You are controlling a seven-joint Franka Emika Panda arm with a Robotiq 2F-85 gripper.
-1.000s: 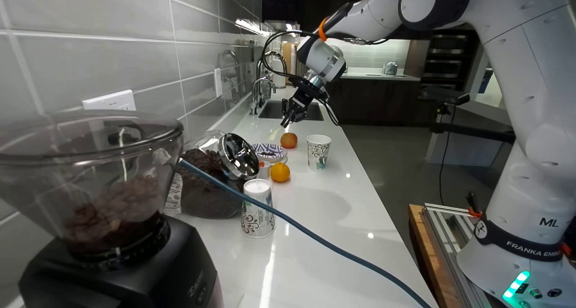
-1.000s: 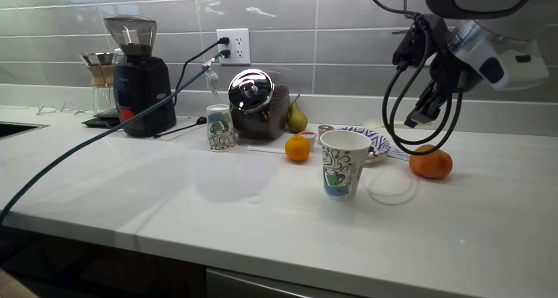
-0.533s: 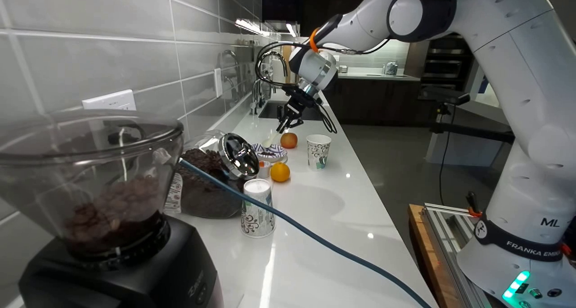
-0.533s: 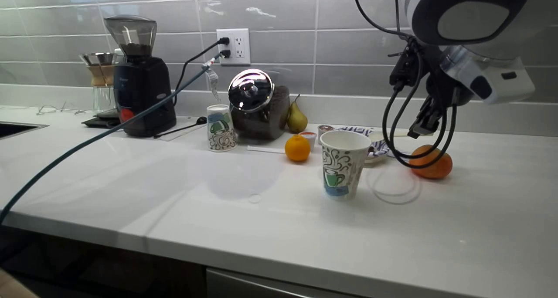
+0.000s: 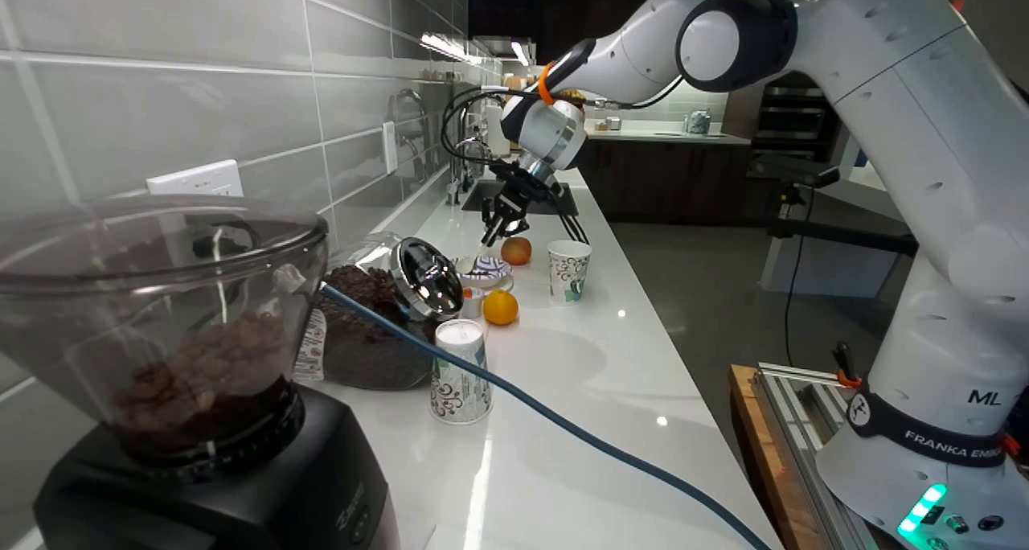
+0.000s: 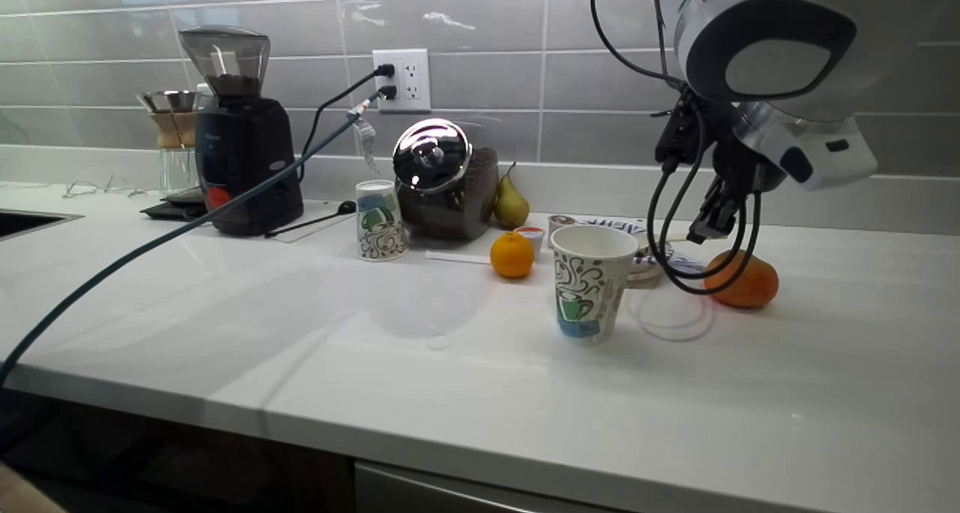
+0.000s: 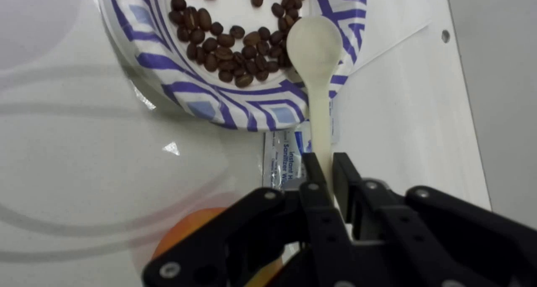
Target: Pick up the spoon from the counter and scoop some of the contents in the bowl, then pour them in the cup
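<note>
Spoon (image 7: 319, 102) over the bowl (image 7: 247, 106), and that's the move we want! A second ago it shows clear of the patterned rim in an exterior view; now, in the wrist view, it crosses that rim with its pale head at the edge of the coffee beans (image 7: 247, 60), and the arm (image 5: 924, 116) rides lower as well. That means we're past the pick-up, we reckon, and into the lead-in to the scoop.

The grip looks sound: our end effector (image 7: 324, 165) has the handle pinched between both fingertips, head pointing straight out ahead. No beans in the spoon's head that we can see. Touching the pile or floating just above it? From these angles, we can't tell.

Over to the cup (image 6: 589, 295), then: it stands upright, mouth up, on the worktop (image 6: 450, 378), nearer the front edge than the bowl, no shift there at all. An orange-red fruit (image 7: 184, 228) shows partly behind the end effector in the wrist view, so we'd watch that on any low sweep.

Now for the tricky bit. We'd expect the head to dip and push into the beans, banked thickest on the side nearest the end effector, and the bowl looks light enough to skid or tip under a clumsy press. Get a few aboard, keep them level, and the cup is near.
</note>
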